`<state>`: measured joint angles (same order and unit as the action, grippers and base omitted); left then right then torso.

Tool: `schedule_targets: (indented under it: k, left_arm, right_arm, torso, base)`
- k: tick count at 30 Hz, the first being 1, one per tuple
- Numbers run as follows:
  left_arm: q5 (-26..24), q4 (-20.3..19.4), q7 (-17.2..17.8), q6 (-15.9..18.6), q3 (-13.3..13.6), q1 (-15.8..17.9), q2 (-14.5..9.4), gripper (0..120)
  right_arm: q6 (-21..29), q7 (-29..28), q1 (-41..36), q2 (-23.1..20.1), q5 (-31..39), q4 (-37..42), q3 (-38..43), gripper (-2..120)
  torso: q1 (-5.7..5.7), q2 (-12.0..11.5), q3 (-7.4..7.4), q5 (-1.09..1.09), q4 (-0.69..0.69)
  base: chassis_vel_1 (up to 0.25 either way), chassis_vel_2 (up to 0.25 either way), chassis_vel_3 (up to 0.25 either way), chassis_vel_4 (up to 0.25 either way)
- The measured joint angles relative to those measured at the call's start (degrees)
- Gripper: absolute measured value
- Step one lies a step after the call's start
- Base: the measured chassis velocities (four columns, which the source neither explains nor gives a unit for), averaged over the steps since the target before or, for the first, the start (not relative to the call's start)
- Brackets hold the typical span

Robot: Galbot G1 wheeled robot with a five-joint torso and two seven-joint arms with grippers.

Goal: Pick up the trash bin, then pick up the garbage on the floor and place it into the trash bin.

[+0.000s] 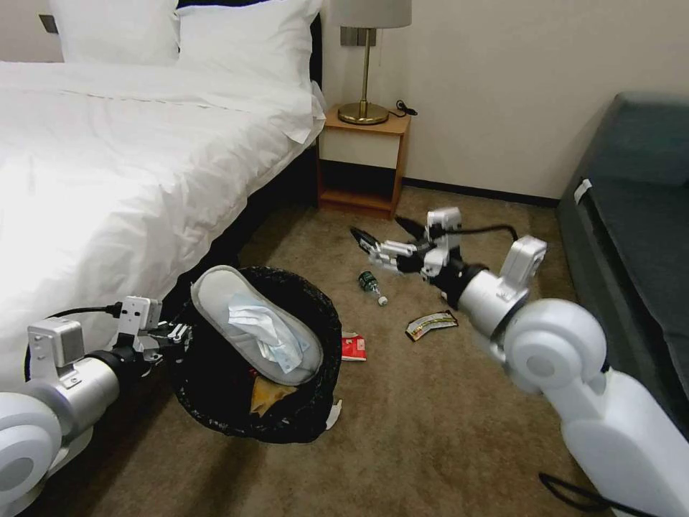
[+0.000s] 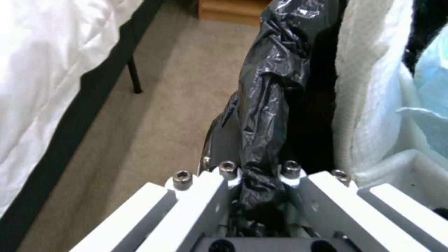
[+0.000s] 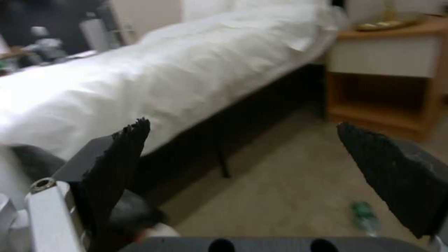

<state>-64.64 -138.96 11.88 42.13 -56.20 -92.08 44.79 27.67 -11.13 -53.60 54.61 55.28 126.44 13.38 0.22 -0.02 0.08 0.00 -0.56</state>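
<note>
**Black liner, white linen, tan floor**

The round bin I hold wears a crinkly, glossy black plastic bag. In it lie a flat white slipper, a pale blue crumpled face mask and a yellow-tan scrap. On my short-pile tan carpet lie a small green plastic bottle with a white cap, a red wrapper and a yellow-and-silver wrapper with dark edges. My arms are white and silver; my right gripper has black fingers. The bedding is white, the wooden nightstand orange-brown with a cream drawer, the lamp base brass, the couch dark teal.
</note>
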Motion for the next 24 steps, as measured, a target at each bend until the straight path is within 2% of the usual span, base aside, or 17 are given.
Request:
schedule_targets:
  k: [2, 4, 8, 11, 18, 24]
  left_arm:
    - [0.0, 0.0, 0.0, 0.0, 0.0, 0.0, 0.0, 1]
    - [0.0, 0.1, 0.4, 0.0, -1.5, 0.0, 1.4, 1]
    - [-0.5, 0.2, 1.5, 0.0, -3.4, 0.1, 1.9, 1]
    - [-3.5, 0.5, 4.5, 0.0, -5.4, 1.1, 1.6, 1]
    - [-7.1, 0.1, 9.0, 0.0, -6.2, 1.9, 1.6, 1]
    - [-8.2, 0.0, 9.7, 0.0, -6.4, 2.1, 1.2, 1]
  right_arm:
    - [0.0, 0.0, 0.0, 0.0, 0.0, 0.0, 0.0, 100]
    - [-2.9, -0.7, -4.3, 0.4, -3.6, -1.0, 2.6, 100]
    - [-3.6, -0.1, -8.2, 0.4, -7.3, -1.3, 5.4, 100]
    - [-4.0, 1.5, -12.6, 0.2, -11.4, -2.0, 8.1, 100]
    - [-4.9, 2.5, -16.2, 1.2, -15.8, -3.0, 8.8, 100]
    - [-5.4, 3.5, -18.2, 1.5, -15.8, -2.9, 9.8, 100]
  torso:
    - [0.00, 0.0, 0.00, 0.00, 0.00]
    - [0.00, 0.0, 0.00, 0.00, 0.01]
    - [0.00, 0.0, 0.00, 0.00, 0.01]
    - [0.00, 0.0, 0.00, 0.01, 0.00]
    - [0.00, 0.0, 0.00, 0.00, 0.01]
    - [0.00, 0.0, -0.01, 0.00, 0.00]
  base:
    - [0.000, 0.000, 0.000, 0.000]
    - [0.000, 0.000, 0.000, 0.000]
    - [0.000, 0.000, 0.000, 0.000]
    - [0.000, 0.000, 0.000, 0.000]
    - [0.000, 0.000, 0.000, 0.000]
    - [0.000, 0.000, 0.000, 0.000]
